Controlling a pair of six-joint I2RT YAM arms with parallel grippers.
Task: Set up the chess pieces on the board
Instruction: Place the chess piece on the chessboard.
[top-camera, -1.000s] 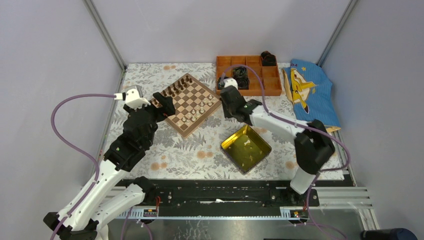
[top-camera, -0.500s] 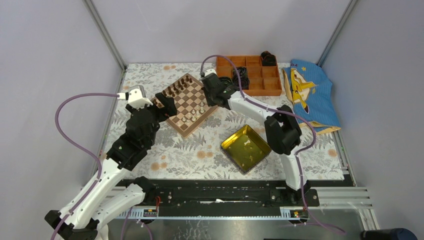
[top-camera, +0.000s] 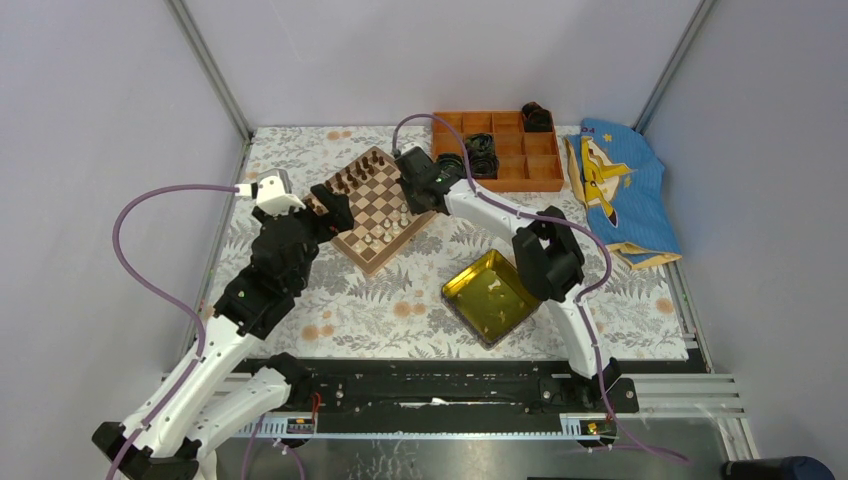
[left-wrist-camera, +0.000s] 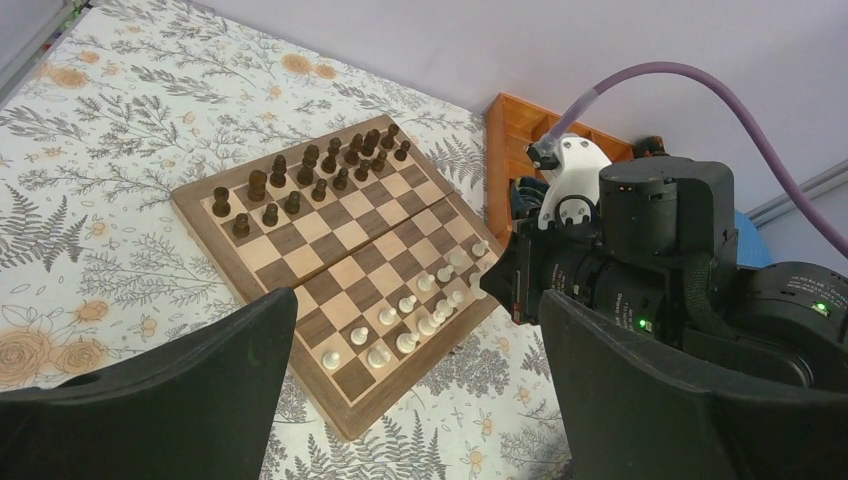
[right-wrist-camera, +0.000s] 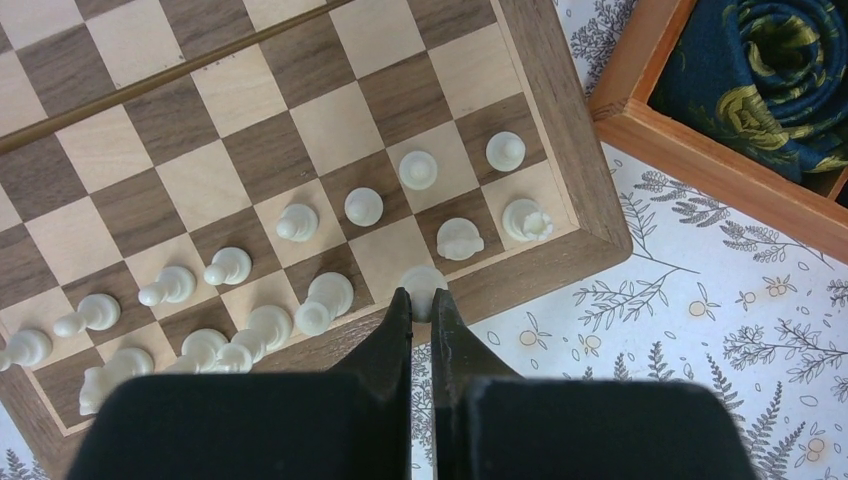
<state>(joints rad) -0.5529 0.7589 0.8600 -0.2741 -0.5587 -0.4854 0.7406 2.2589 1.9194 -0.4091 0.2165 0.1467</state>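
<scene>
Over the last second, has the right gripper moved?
Yes. The right gripper, shut on a chess piece, moved left, away from the orange box, over the board.

Checked wooden board (top-camera: 372, 200) sits angled, corner toward us; cream-white chess pieces (right-wrist-camera: 363, 205) stand upright in two rows along its near-right edge.

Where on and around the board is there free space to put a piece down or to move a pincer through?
Free: the middle ranks of the board, between the dark figures and the chess pieces; also the cloth between board and yellow tray. Crowded: the cream rows, where the right pincer is shut on one piece.
</scene>
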